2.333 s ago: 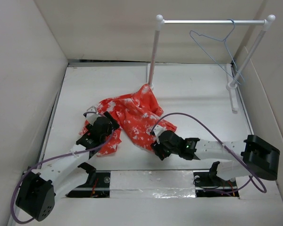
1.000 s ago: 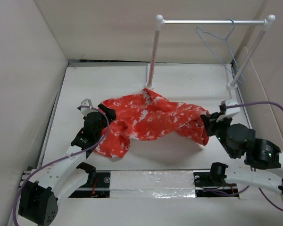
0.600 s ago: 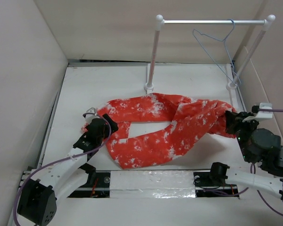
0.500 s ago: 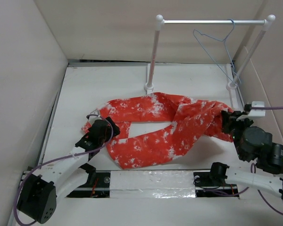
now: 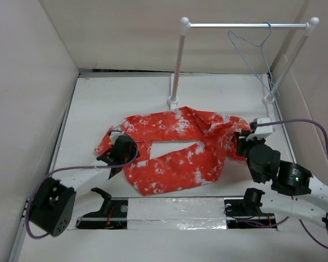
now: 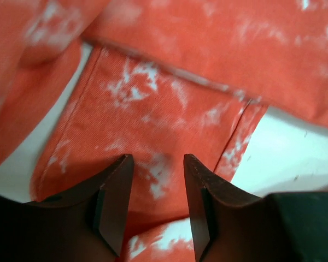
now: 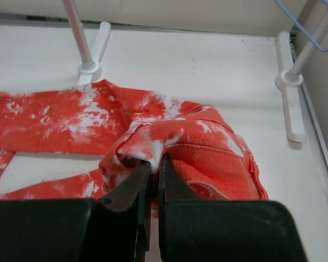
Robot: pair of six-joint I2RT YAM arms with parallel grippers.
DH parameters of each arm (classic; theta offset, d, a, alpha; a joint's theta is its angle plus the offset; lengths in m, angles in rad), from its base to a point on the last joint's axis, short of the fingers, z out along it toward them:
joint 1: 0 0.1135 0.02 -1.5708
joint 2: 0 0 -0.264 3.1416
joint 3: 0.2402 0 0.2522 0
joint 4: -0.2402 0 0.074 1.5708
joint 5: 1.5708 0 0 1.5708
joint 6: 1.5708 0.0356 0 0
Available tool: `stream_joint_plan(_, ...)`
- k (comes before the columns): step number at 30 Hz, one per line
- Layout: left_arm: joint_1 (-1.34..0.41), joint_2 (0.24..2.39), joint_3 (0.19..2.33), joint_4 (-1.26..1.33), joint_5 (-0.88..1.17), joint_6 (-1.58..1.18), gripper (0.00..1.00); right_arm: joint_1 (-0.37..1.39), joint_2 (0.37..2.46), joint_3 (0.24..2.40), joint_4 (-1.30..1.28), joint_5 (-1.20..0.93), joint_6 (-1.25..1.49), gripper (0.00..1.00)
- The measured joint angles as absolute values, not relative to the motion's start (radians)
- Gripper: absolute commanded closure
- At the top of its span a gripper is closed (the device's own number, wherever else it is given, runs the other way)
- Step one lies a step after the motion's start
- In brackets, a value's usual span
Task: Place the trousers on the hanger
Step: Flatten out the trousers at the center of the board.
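Trousers [image 5: 175,144]: red-orange with white blotches, lying flat across the middle of the white surface [image 5: 218,103] and stretched left to right between the two arms.
Legs: two long bands run side by side with a sliver of bare surface showing between them. The far band passes just in front of the left foot of the rail stand [image 5: 177,60].
Right tool [image 7: 154,162]: clamped tight on a bunched fold at the garment's right end. In the right wrist view the cloth humps up around the fingertips.
Left tool [image 6: 156,164]: down at the garment's left end, jaws standing apart with a clear gap. Speckled cloth and a seam lie under that gap and nothing is pinched; whether the tips touch the cloth, I cannot tell.
Hanger [image 5: 251,49]: thin blue-grey wire, hooked over the crossbar near its right end. It hangs tilted, up in the far right corner and well apart from the garment.
Rail stand: white, two poles with a metal crossbar on top, standing at the far side of the surface.
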State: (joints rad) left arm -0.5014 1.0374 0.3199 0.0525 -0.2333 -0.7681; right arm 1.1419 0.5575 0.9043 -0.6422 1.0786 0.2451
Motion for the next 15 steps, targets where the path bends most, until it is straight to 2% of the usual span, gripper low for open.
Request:
stream_joint_plan(3, -0.503, 1.231, 0.436, 0.102, -0.262, -0.762, 0.6, 1.108, 0.623, 0.892, -0.612, 1.015, 0.24, 1.0)
stream_joint_plan(7, -0.495, 1.488, 0.624, 0.179, -0.319, -0.751, 0.72, 1.095, 0.671, 0.875, -0.585, 0.947, 0.24, 1.0)
stream_joint_plan(9, -0.473, 1.547, 0.671, 0.205, -0.318, -0.746, 0.73, 1.092, 0.659, 0.852, -0.562, 0.92, 0.234, 1.0)
stream_joint_plan(13, -0.377, 1.615, 0.738, 0.229, -0.3, -0.744, 0.9, 1.082, 0.627, 0.834, -0.552, 0.892, 0.231, 1.0)
stream_joint_plan(15, -0.336, 1.665, 0.814, 0.212, -0.287, -0.743, 0.91, 1.074, 0.619, 0.834, -0.549, 0.889, 0.232, 1.0)
